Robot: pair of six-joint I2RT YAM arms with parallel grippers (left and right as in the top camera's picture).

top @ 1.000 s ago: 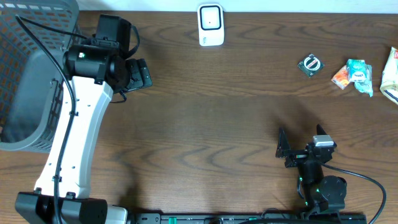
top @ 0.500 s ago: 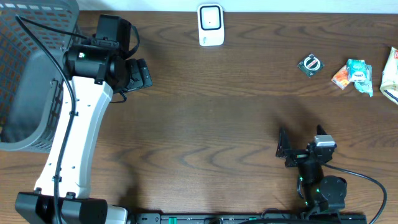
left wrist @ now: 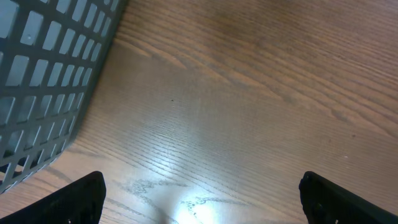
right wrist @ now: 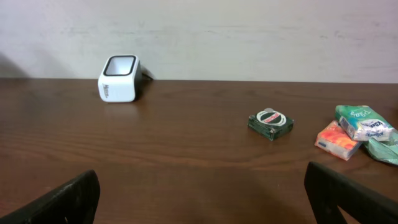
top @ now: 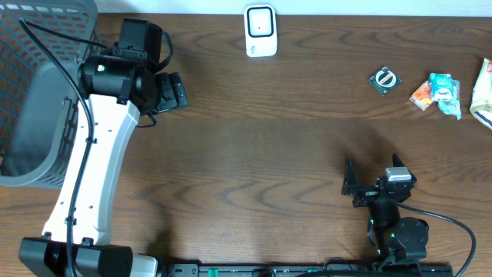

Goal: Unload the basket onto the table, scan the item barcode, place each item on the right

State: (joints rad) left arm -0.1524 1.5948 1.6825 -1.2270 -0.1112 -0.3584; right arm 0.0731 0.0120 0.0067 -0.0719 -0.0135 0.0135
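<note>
The white barcode scanner (top: 260,31) stands at the table's far edge and also shows at the back left in the right wrist view, scanner (right wrist: 119,79). The items lie far right: a dark green packet (top: 383,80) (right wrist: 270,122), an orange packet (top: 421,95) (right wrist: 336,138) and a teal packet (top: 446,88) (right wrist: 364,122). My right gripper (top: 373,178) (right wrist: 202,199) is open and empty near the front edge, well short of them. Over bare wood beside the basket, my left gripper (top: 171,91) (left wrist: 202,205) is open and holds nothing.
A grey plastic basket (top: 38,92) (left wrist: 43,74) fills the left end of the table, close to the left arm. A white and yellow packet (top: 483,91) lies at the right edge. The dark wooden table (top: 269,154) runs between the arms.
</note>
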